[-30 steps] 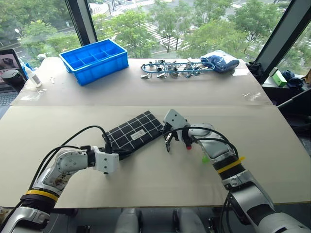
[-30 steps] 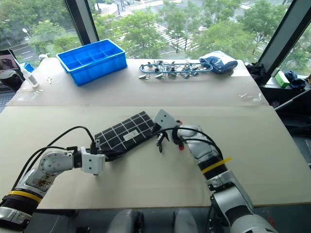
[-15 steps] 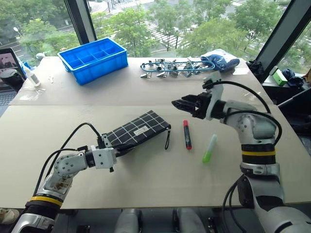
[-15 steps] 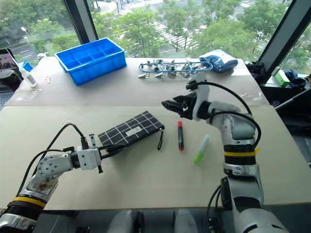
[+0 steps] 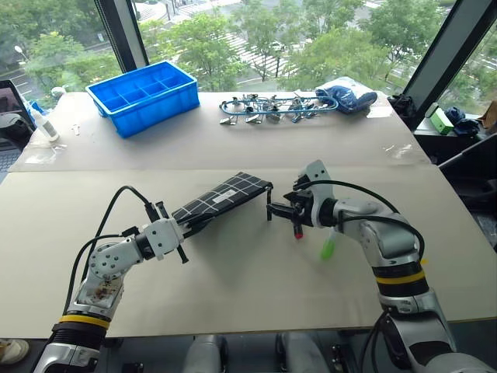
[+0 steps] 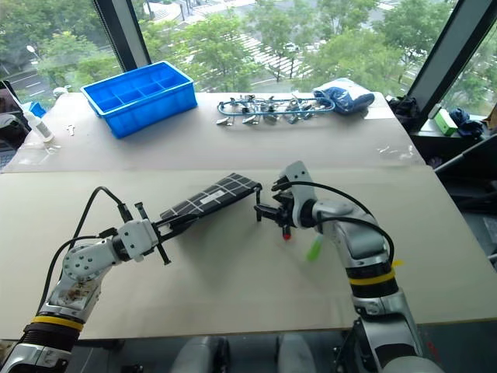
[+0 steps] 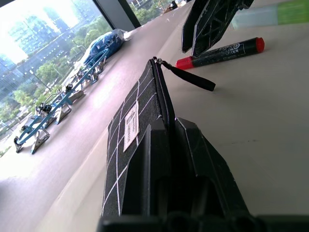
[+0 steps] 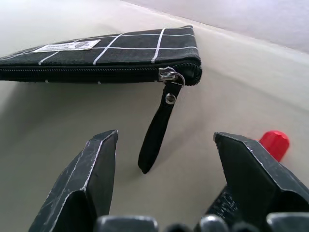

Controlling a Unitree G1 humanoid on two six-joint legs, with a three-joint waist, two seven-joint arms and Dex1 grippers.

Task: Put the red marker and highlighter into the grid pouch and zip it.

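**Left gripper holds the pouch, right gripper is spread near the strap**

The left gripper (image 5: 180,230) is clenched on one end of the grid pouch (image 5: 225,196) and holds that end tilted up on its edge above the table (image 5: 233,287). Its two fingers (image 7: 193,159) press the fabric from both sides.

At the other end of the pouch, the zipper is closed and the black zipper strap (image 8: 159,130) hangs down. The right gripper (image 5: 281,210) is just beside this end. Its fingers (image 8: 99,169) are spread wide and hold nothing; the strap hangs in front of the gap between them, apart from both.

The red marker (image 7: 219,52) lies on the table near the strap end of the pouch, under the right gripper. The highlighter (image 5: 327,246) lies beyond the marker, further from the pouch.
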